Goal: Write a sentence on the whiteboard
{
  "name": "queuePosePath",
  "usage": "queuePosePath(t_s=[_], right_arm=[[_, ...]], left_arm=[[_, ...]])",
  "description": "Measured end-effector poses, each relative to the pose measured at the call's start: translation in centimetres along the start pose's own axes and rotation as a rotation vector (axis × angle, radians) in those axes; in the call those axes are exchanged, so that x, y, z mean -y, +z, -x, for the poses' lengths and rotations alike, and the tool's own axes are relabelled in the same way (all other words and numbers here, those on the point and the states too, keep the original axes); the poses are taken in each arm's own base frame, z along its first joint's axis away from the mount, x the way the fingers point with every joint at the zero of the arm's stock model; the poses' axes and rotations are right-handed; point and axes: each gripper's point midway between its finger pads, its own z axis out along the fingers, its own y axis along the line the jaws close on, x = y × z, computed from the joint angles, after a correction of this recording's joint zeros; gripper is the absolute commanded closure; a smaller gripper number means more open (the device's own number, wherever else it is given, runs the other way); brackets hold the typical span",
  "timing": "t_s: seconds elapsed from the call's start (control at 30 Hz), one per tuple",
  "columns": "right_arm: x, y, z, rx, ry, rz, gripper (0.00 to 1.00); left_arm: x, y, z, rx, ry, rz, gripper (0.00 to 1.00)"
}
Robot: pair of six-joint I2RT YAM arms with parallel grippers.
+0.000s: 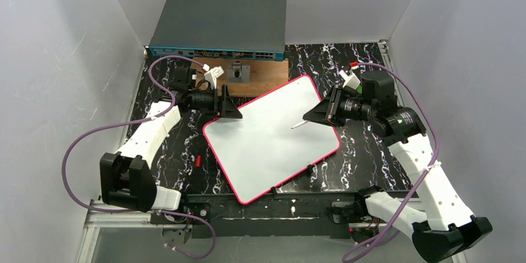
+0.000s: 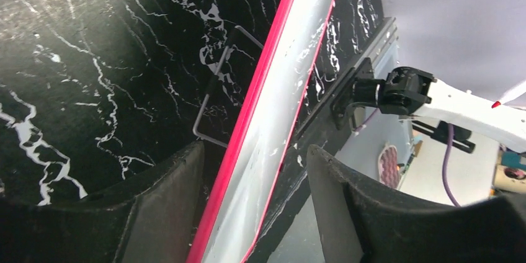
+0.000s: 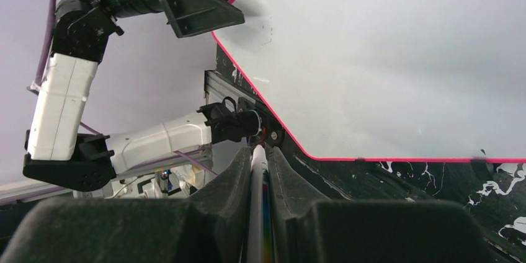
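**On the black marbled table: board flanked, marker poised**

At the middle of the table [image 1: 360, 151] the whiteboard [image 1: 273, 139] stands propped up, turned on a diagonal, its pink-red rim running from near the left arm up toward the brown wooden board [image 1: 260, 80] and the grey network switch [image 1: 217, 24] behind. That slant seems chosen to give each arm its own side, one corner to the left and the open face to the right.

The left gripper [image 1: 232, 109] sits at the board's upper-left corner. In its wrist view the rim runs between the two fingers [image 2: 167, 213], which stand apart on either side. Whether they actually pinch it I cannot tell. The likely purpose is to steady the board so strokes do not push it across the table.

The right gripper [image 1: 308, 116] is closed tight on a slim white marker [image 1: 299, 124], the shaft squeezed between its fingers. It is held high and slanted, tip over the board's right-hand part. Contact with the surface cannot be judged.

Apart from a few faint specks the face looks blank, so the sentence appears not yet begun.
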Motion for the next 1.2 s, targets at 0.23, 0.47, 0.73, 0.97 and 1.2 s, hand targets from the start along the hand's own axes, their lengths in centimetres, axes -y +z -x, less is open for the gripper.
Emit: queuePosePath(t_s=[0.23,0.47,0.73,0.97,1.2], right_arm=[[-0.6,0.5,0.2,-0.008,0.0,0.025,0.99],[-1.2,1.4,0.2,-0.019,-0.001,0.044,0.99],[-1.8,1.9,0.3,-0.021,-0.012,0.063,0.99],[-2.6,2.6,0.2,-0.009,-0.053,0.089,0.99],[-2.2,3.0,0.0,0.015,-0.071,0.091,0.99]], left_arm=[[0.1,1.3,-0.2,-0.04,-0.044,-0.084,0.56],[0.9,1.3,-0.5,-0.056,-0.054,-0.143,0.61],[1.5,1.4,-0.7,-0.067,-0.05,-0.174,0.83],[2.5,1.9,-1.3,-0.092,-0.037,-0.197,1.0],[3.5,2.1,-0.8,-0.094,-0.001,-0.186,1.0]])
